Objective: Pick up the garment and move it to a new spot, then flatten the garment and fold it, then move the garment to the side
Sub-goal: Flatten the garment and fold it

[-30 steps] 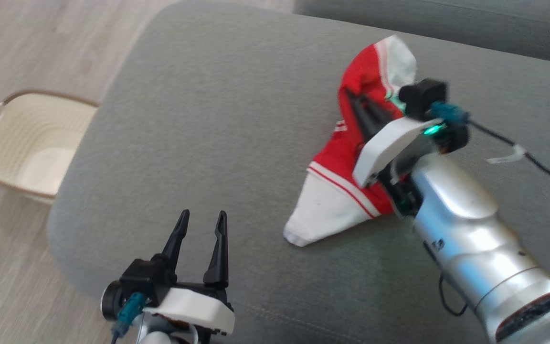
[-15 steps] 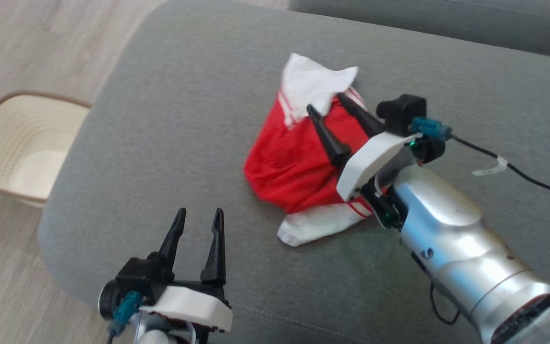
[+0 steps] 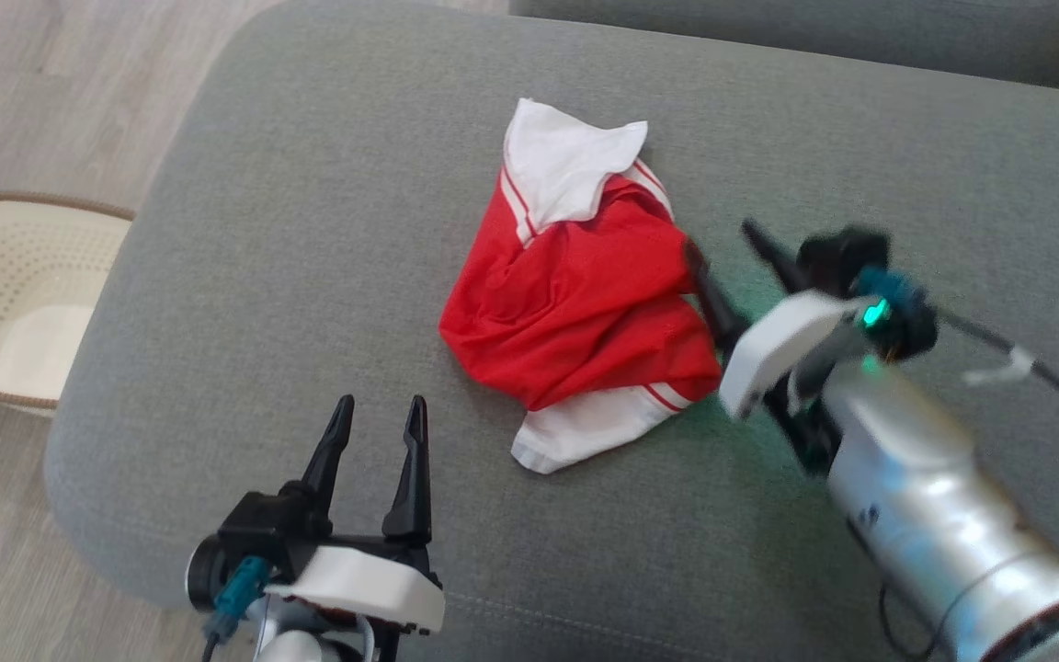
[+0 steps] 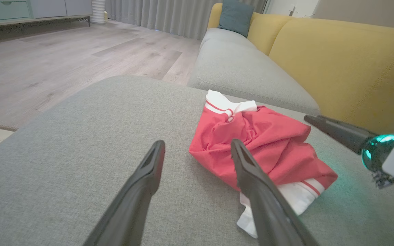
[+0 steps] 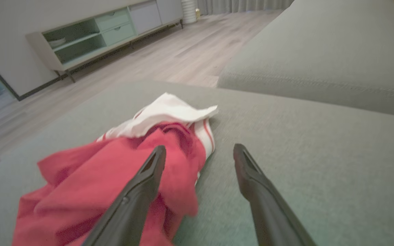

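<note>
**Legible text, brands, numbers, signs:** none.

**Marks checked, placed from the right forearm:**
- Small dark mark on the forearm's silver shell. Too blurred to read.
- White tag on the black cable, just above and right of the forearm. No lettering can be made out.
- Garment, left of the forearm. It has thin stripes at the white bands, and no print can be read.
</note>
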Available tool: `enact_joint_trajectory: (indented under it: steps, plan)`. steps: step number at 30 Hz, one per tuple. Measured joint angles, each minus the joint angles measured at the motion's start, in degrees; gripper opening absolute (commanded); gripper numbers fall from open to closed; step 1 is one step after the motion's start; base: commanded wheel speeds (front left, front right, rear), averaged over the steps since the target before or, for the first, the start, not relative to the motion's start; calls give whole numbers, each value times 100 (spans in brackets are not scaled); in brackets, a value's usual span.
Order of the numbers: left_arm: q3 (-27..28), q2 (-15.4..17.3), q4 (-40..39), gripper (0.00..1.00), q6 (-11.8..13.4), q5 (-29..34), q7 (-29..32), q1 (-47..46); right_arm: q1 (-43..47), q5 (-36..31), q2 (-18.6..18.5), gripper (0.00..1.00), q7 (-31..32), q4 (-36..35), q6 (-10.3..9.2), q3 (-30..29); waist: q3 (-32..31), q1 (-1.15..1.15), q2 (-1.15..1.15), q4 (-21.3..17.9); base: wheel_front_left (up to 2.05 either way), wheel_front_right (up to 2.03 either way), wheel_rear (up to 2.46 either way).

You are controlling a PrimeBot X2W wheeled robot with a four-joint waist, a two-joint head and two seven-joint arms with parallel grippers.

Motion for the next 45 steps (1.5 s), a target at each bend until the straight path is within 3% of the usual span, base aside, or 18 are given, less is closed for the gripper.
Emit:
enact_joint_trajectory:
  steps: [7, 15, 16, 17, 18, 19, 20, 29, 33, 43, 44, 45]
  plan:
    - [0, 0, 5, 100, 1, 0, 0, -18, 485, -63, 58, 100, 19, -43, 0, 330, -21, 0, 0, 157, 0, 0, 0]
    - [-35, 0, 14, 100, -5, 0, 0, -17, 456, 192, 98, 100, 20, 138, 0, 153, -60, 0, 0, 254, 0, 0, 0]
    - [-48, 0, 14, 100, -7, 0, 0, -17, 455, 211, 103, 59, 20, 179, 0, 152, -61, 0, 0, 266, 0, 0, 0]
    - [-59, 0, 15, 100, -8, 0, 0, -17, 454, 245, 112, 59, 20, 209, 0, 155, -61, 0, 0, 278, 0, 0, 0]
    - [-66, 0, 15, 100, -8, 0, 0, -17, 448, 258, 123, 38, 23, 232, 0, 167, -63, 0, 0, 289, 0, 0, 0]
    - [-66, 0, 15, 100, -8, 0, 0, -16, 432, 258, 135, 25, 58, 254, 0, 201, -66, 0, 0, 299, 0, 0, 0]
    - [-67, 0, 15, 100, -8, 0, 0, -16, 415, 276, 145, 0, 59, 254, 0, 243, -69, 0, 0, 308, 0, 0, 0]
    - [-80, 0, 22, 100, -5, 1, 0, -3, 66, 315, 204, 0, 49, 86, 0, 522, -119, 0, 0, 343, 0, 0, 0]
    - [-80, 0, 23, 100, -5, 1, 0, 25, -77, 338, 214, 0, 8, -342, 0, 753, -139, 0, 0, 342, 0, 0, 0]
    - [-145, 0, 78, 100, -30, 0, 0, 24, -552, 1036, 243, 0, 241, -1679, 0, 2275, -117, 0, 0, 565, 0, 0, 0]
    - [-151, 0, 79, 100, -29, 0, 0, 24, -607, 1118, 243, 23, 303, -1706, 0, 2438, -116, 0, 0, 604, 0, 0, 0]
    - [-157, 0, 79, 100, -26, 0, 0, 23, -640, 1215, 243, 59, 397, -1713, 0, 2597, -115, 0, 0, 642, 0, 0, 0]
